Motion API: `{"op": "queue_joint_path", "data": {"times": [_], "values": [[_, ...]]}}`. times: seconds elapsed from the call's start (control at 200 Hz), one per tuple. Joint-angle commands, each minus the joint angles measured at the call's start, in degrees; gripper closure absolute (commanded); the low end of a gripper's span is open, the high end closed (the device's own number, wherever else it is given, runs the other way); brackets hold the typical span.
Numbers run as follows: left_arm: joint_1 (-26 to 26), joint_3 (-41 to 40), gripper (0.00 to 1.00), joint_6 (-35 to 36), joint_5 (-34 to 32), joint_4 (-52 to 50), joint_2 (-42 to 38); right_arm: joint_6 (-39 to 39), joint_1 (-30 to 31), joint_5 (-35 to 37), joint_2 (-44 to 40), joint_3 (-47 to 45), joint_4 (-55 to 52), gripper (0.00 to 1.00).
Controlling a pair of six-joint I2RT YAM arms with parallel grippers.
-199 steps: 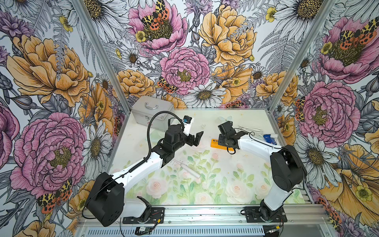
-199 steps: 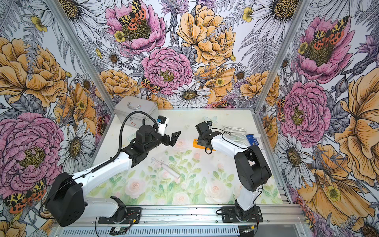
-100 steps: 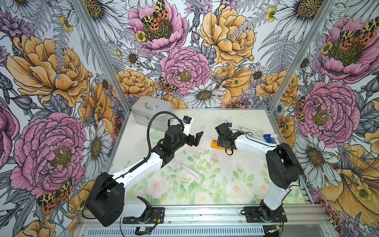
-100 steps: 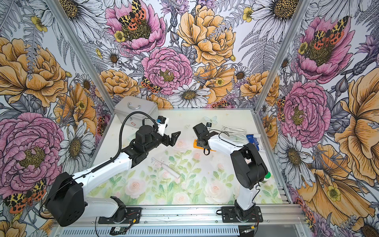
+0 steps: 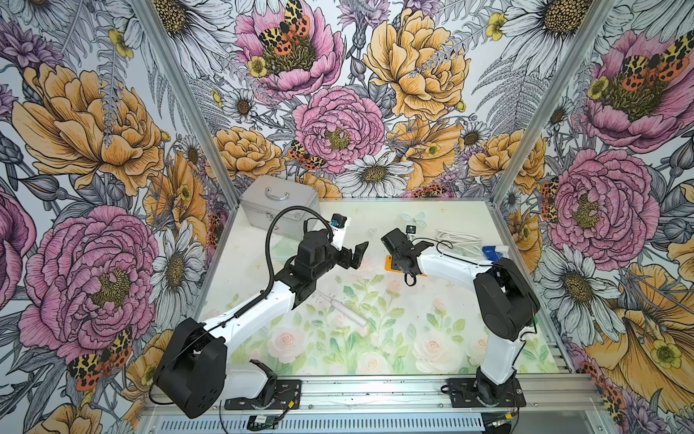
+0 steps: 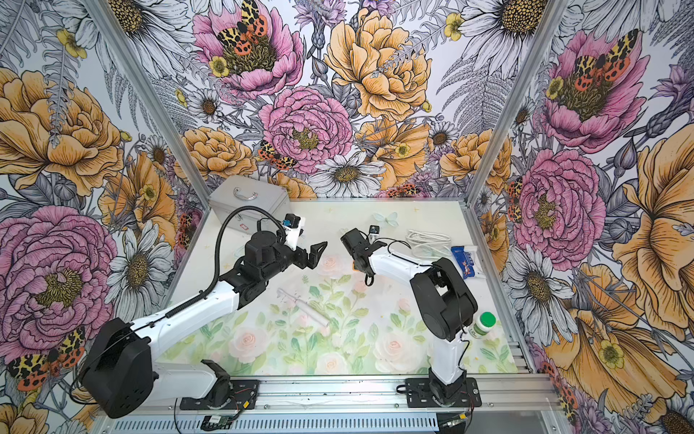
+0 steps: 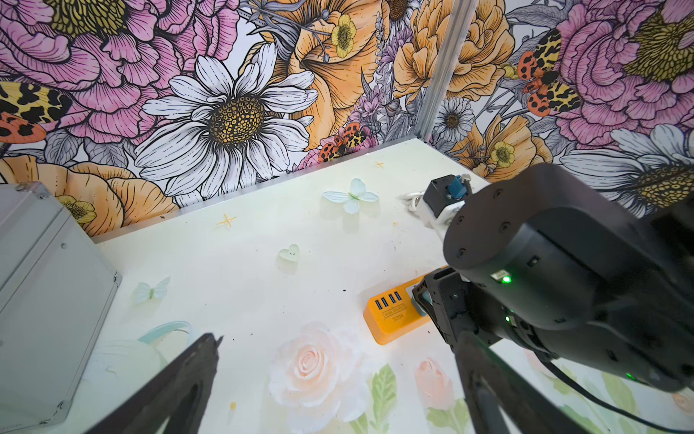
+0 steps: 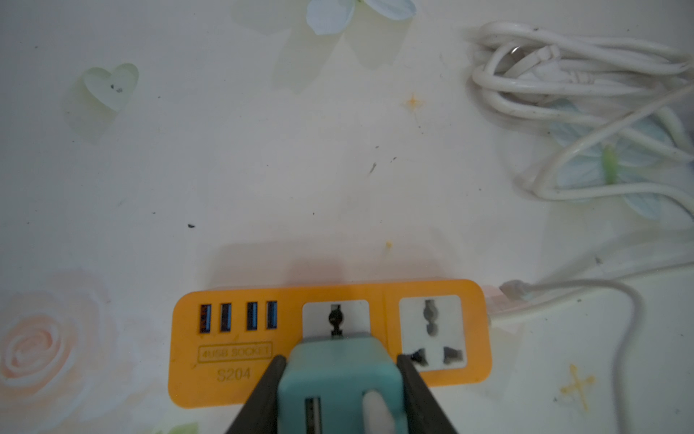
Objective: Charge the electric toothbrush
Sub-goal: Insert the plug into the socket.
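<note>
Pinching teal adapter (image 8: 338,375): right end effector (image 8: 341,361)

Far middle of bench (image 5: 375,216) is bare, an open lane between metal case (image 5: 279,208) in the far left corner and coiled cord (image 5: 458,237) toward the far right corner. Right end effector (image 8: 340,362), clamped on teal adapter (image 8: 338,379), sits over orange power strip (image 8: 330,291) and blocks the middle socket. The outer socket and USB ports are uncovered. Left end effector (image 5: 356,257), jaws wide, hangs near with a clear gap between the two. Electric toothbrush (image 5: 346,311) lies mid-bench, open above, left arm just beside its brush end. Blue packet (image 5: 492,252) and green-capped bottle (image 6: 484,324) crowd the right edge. Front edge open.
</note>
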Motion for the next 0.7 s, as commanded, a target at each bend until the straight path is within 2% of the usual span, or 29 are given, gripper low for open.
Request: {"op": "queue_joint_path", "data": {"times": [0.0,0.125,0.2,0.265,0.46,0.585,0.695], "values": [[0.86,-0.68,0.01,-1.18,1.57,1.87,-1.80,-1.60,0.28,-5.90,3.30,-0.56,-4.25,0.58],[1.09,0.01,0.01,-2.13,-1.02,1.66,-0.87,-4.57,0.16,-9.38,0.79,1.31,-4.05,0.36],[1.19,0.42,0.01,-2.31,-1.88,1.69,-0.34,-6.07,0.17,-10.94,-1.30,1.99,-3.97,0.14],[1.18,0.61,0.01,-2.45,-2.54,1.91,-0.15,-7.33,0.02,-11.93,-3.41,2.31,-4.05,0.01],[1.25,0.86,0.01,-4.42,-6.42,1.71,-0.12,-11.90,-0.19,-18.50,-11.73,0.02,-4.38,0.00],[1.41,2.09,0.01,-4.13,-5.15,-0.39,0.29,-13.29,-0.45,-21.71,-20.02,-5.20,-5.23,0.00],[2.18,5.71,0.01,-3.62,-3.16,-6.00,2.24,-12.70,-3.13,-21.24,-28.15,-9.57,-7.23,0.00]]}}
